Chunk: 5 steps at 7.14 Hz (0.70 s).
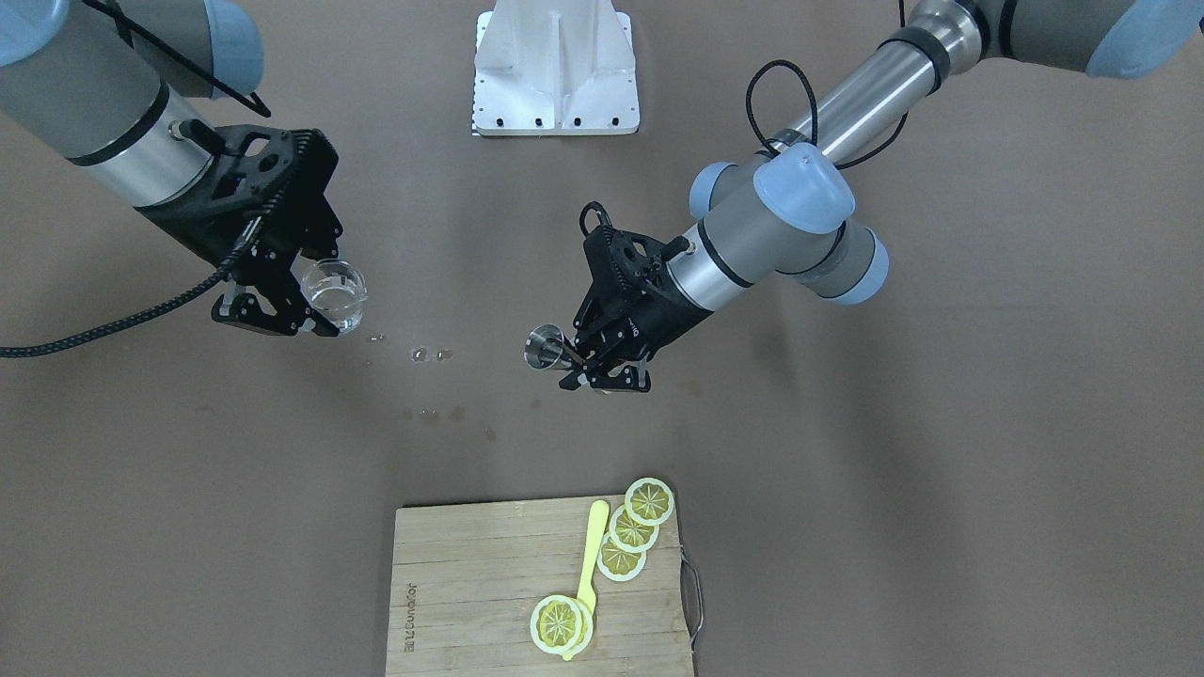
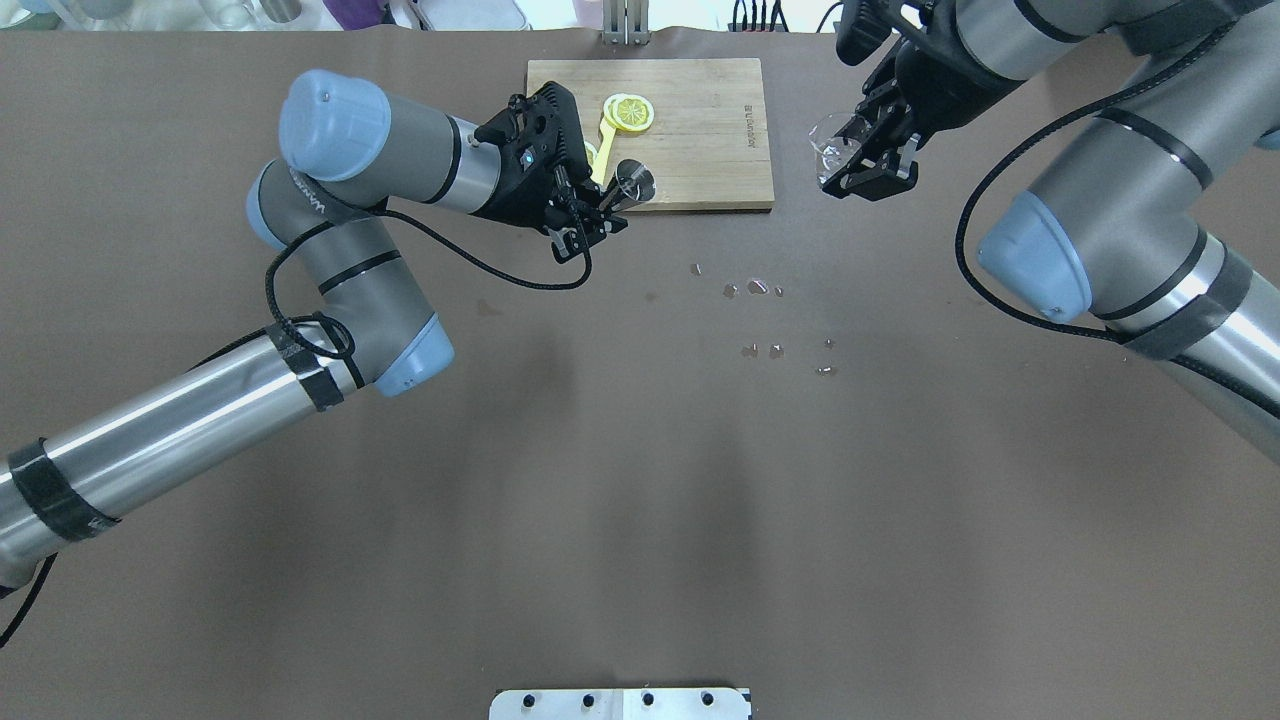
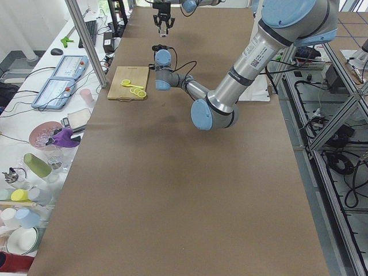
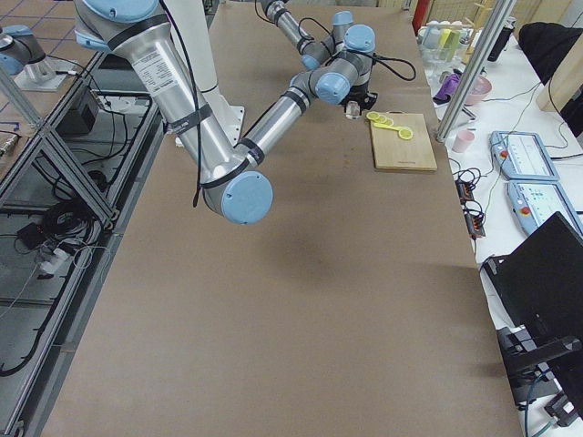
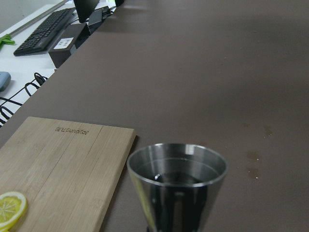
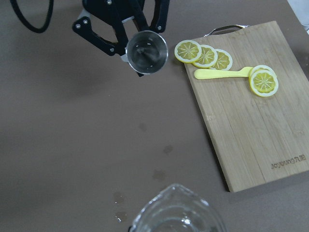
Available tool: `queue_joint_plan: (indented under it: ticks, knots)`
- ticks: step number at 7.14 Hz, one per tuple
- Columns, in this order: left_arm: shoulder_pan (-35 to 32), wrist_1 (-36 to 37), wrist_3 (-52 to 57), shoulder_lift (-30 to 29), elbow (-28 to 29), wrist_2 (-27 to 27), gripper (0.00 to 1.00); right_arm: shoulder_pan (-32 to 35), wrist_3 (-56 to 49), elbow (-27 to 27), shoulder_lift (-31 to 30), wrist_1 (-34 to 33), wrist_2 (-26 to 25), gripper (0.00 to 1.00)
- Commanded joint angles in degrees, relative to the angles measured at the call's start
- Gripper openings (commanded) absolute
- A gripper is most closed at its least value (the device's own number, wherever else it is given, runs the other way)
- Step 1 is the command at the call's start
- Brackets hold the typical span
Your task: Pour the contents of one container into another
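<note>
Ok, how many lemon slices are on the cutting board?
5. Three lemon slices overlap in a row by the cutting board's handle end; two more lie stacked over the yellow spoon's end, the lower partly covered. Others could hide underneath.

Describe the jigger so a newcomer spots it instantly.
Start at the wooden cutting board with lemon slices. On its robot side, the left gripper holds a small jigger. It is the only shiny metal cup; the beaker in the right gripper is clear glass.
</note>
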Motion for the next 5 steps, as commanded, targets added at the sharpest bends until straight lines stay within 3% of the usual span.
queue_joint_plan:
  ticks: [1,5]
  knots:
    - [-0.5,-1.4,1.5,-2.0,2.9,-3.3,0.0,-2.3,0.1,0.2,1.6,-4.1,-1.5,0.0]
    - [3.6,-5.2,0.7,-4.6,4.3,-1.4,0.0,-4.3,0.1,-0.2,3.3,-7.3,-3.8,0.0]
